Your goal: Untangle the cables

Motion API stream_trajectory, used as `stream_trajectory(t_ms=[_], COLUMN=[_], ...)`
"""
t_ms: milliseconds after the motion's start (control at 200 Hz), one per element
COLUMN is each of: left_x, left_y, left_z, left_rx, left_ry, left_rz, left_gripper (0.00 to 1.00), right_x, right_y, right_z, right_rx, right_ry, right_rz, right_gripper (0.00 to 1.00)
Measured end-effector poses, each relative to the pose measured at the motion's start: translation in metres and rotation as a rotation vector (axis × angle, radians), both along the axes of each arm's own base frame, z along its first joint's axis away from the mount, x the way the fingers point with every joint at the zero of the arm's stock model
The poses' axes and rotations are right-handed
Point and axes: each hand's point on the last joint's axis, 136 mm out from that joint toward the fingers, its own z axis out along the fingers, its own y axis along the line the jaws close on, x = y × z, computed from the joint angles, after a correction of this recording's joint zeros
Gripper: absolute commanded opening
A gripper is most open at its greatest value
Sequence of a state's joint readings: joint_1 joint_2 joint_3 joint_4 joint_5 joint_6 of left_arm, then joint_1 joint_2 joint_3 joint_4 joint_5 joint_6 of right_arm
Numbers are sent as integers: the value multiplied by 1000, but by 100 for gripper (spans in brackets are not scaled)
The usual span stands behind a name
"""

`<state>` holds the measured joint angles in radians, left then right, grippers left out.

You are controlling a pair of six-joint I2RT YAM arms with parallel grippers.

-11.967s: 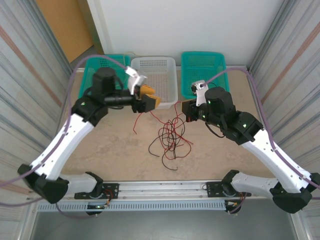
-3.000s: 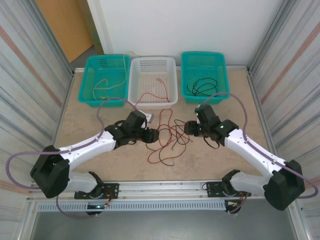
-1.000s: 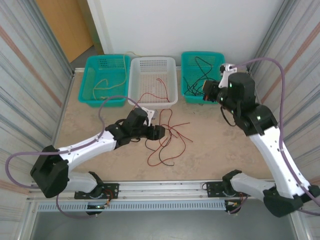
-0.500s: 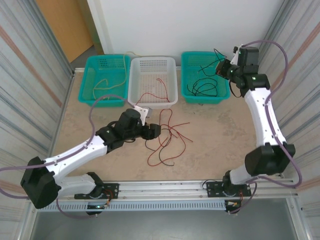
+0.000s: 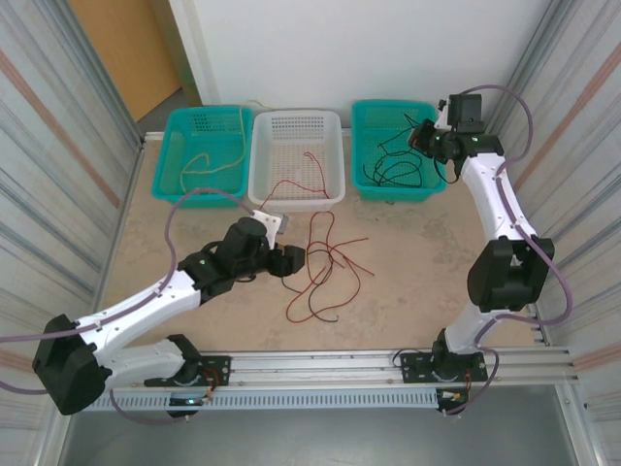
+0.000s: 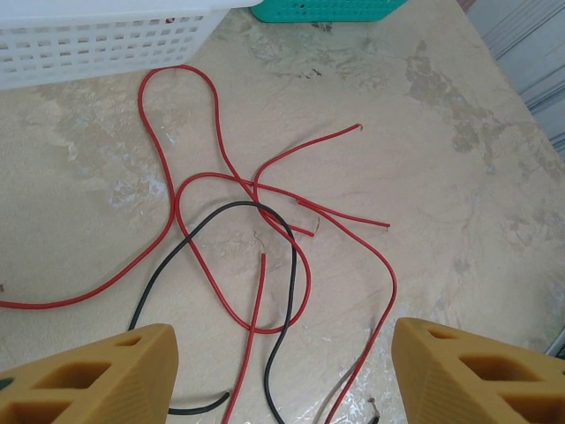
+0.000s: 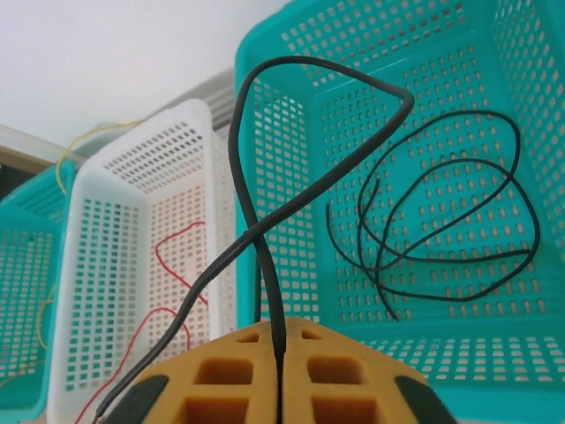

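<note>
A black cable (image 7: pixel 269 300) has been carried over the green basket (image 7: pixel 424 53), where it is pinched tight in the right gripper (image 7: pixel 278 389). The left gripper (image 6: pixel 282 358) is held wide open and empty above the loose cables (image 6: pixel 181 67) on the table (image 6: pixel 441 132), which still need sorting.

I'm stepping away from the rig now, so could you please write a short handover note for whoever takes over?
Left tool open, hovering over the table: red cables and a stray black cable tangled there.
Right tool shut on a black cable over the right teal basket, which holds more black cables.
Done: yellow cable in the left teal basket; one red cable lies partly in the white basket.
Left: drop the held cable, then sort the tangle.
</note>
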<state>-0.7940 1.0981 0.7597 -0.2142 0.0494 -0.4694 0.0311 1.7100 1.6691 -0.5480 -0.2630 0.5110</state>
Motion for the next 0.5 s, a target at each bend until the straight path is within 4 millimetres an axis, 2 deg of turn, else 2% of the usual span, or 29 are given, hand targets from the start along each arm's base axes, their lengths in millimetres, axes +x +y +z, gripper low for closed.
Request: stream_trajectory(t_ms=[25,75,90,105,205,331,416,501], left_x=[0,0,0,0,-1,-3,-4,-4], left_y=[0,0,0,0,1,3,4,4], left_z=[0,0,0,0,-2,-6,-8,-7], left_rx=[2,2,2,2,8,30,49,58], left_ry=[-1,-1,0,0,3,14,25,32], left_rz=[-1,-1,-2,-2,-3,-9,-13,-11], left_gripper=[66,66,66,67,68,68,66,66], right_x=[3,8,10,12,22,19,7,-15], right_y=[0,0,0,0,-1,-2,1,13], right_z=[0,-1,-1,-2,-8,-18,-24,-26], right_rx=[3,-2,0,-6,-11,-20,-28,-44], right_ry=[2,2,5,4,22,43,53,57], right_rz=[-3,-3,-6,-2,-7,-13,-12,6], right_gripper=[41,48,56,58,59,58,58,59])
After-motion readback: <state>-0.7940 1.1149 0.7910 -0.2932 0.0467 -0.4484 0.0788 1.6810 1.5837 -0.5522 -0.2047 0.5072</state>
